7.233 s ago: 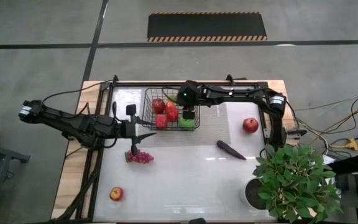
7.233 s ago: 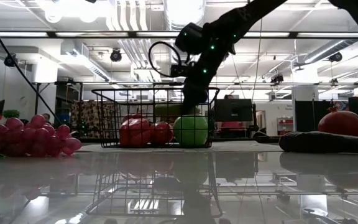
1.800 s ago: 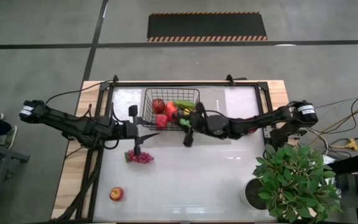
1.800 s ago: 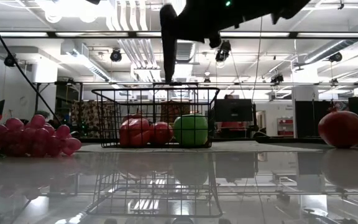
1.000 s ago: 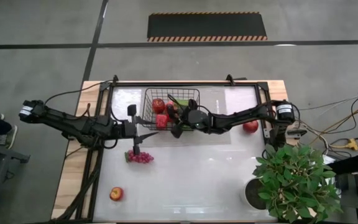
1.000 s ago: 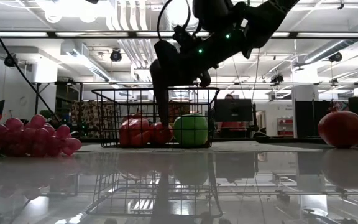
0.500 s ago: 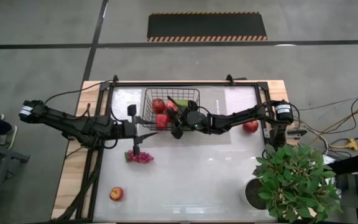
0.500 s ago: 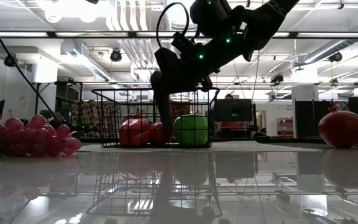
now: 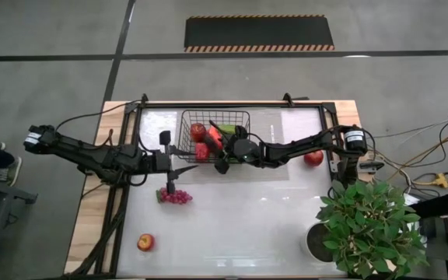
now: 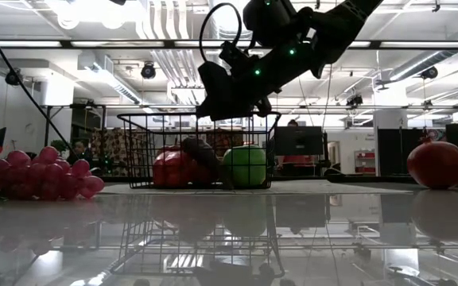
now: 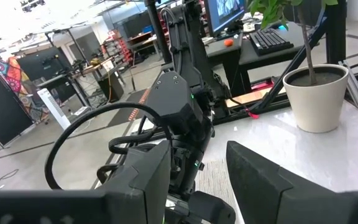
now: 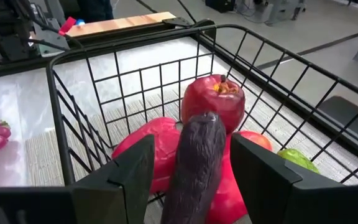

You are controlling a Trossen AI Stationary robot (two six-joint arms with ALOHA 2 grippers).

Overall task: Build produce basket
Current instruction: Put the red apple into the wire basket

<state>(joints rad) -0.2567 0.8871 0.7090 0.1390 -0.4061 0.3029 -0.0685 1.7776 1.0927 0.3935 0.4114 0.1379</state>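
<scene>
Quick update on the basket build: the dark purple toy eggplant (image 12: 197, 155) finally went in. Half a second earlier it had been dangling straight down from the right gripper (image 12: 191, 146) over the black wire-mesh basket (image 9: 185, 124). At this point the low view showed it lying tilted among the fruit inside, well below the fingers. The right wrist view agreed: both fingers were spread, with daylight on either side of the eggplant, so it looked let go rather than pinched. It rested against the red pieces, just in front of the stemmed red apple (image 12: 213, 99), with the green apple (image 10: 245, 165) beside them.

So that was one more item ticked off, I'd say. Still out on the table were the bunch of pinkish-red grapes (image 9: 176, 196), a small red apple (image 9: 145, 243) at the near left, and another red apple (image 9: 313, 158) over by the right arm's base. The left gripper (image 9: 183, 167) waited high over the table, fingers apart and empty, and the grapes seemed the likely next grab.
</scene>
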